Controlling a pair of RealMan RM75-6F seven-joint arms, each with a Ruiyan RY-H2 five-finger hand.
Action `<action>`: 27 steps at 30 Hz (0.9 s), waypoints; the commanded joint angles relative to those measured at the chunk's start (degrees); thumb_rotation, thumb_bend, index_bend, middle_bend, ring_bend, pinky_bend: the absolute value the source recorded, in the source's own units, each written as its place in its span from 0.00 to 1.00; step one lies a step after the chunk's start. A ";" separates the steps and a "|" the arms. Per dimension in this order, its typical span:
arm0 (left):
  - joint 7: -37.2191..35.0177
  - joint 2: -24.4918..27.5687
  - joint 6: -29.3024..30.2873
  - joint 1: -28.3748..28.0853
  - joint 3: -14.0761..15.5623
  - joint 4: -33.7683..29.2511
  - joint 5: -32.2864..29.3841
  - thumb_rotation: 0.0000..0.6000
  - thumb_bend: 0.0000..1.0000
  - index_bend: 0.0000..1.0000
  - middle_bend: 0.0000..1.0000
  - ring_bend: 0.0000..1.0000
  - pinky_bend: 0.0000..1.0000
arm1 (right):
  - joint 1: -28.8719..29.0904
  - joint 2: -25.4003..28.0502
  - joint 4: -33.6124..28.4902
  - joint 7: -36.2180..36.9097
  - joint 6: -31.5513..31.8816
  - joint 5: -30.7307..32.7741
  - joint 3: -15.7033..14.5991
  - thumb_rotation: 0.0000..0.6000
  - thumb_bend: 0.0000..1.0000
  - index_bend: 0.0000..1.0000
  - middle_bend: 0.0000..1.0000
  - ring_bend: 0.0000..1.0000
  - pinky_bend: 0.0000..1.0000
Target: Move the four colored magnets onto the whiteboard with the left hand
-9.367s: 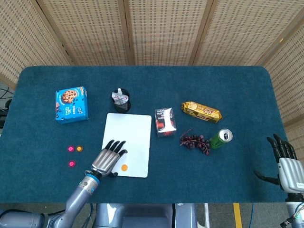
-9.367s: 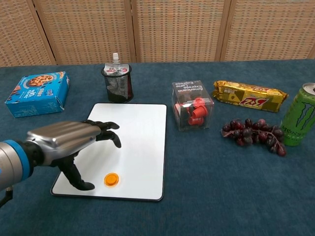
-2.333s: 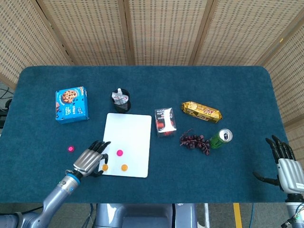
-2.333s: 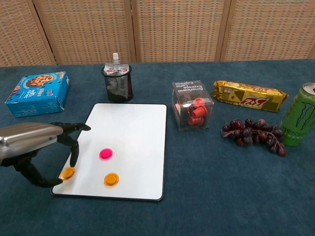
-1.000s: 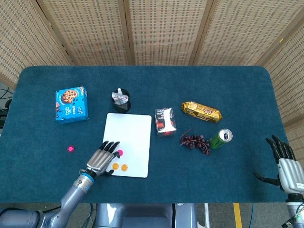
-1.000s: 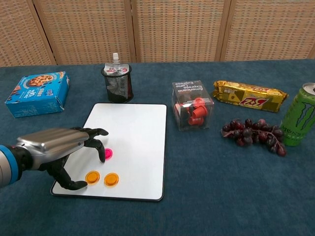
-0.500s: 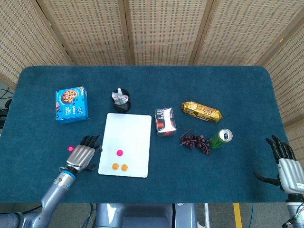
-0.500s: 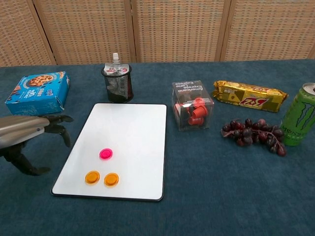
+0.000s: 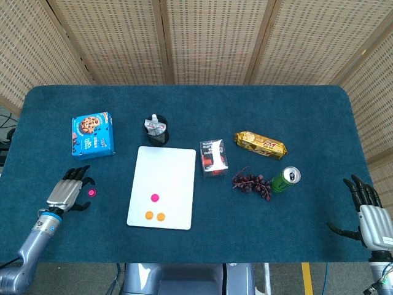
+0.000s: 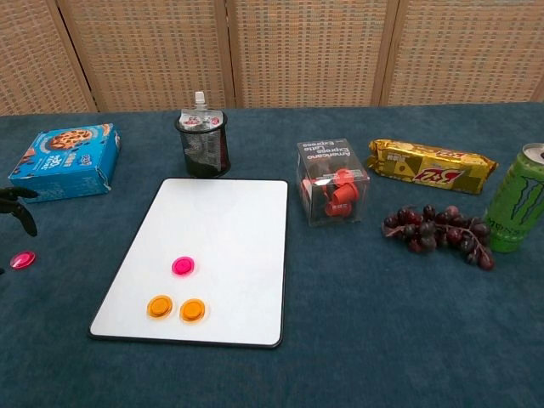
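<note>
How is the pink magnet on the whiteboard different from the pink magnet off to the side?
The pink magnet on the whiteboard lies on the white surface above two orange magnets, with no hand near it. The other pink magnet lies on the blue cloth left of the whiteboard, right by the left hand. Both are small, round, flat and look alike.

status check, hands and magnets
Left hand open beside the last pink magnet, not gripping it. Right hand open, idle. Three magnets on whiteboard. Nothing in the way.
</note>
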 commanded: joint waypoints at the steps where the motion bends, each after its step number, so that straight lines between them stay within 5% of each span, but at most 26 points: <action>1: -1.94 -0.60 -0.91 0.61 -0.49 2.09 0.98 1.00 0.31 0.30 0.00 0.00 0.00 | -0.01 0.01 0.01 0.03 0.01 -0.02 -0.01 1.00 0.05 0.02 0.00 0.00 0.00; 27: -1.40 -4.66 -3.79 1.37 -3.08 7.71 0.78 1.00 0.33 0.39 0.00 0.00 0.00 | -0.02 0.03 0.08 0.32 0.01 -0.06 -0.01 1.00 0.05 0.02 0.00 0.00 0.00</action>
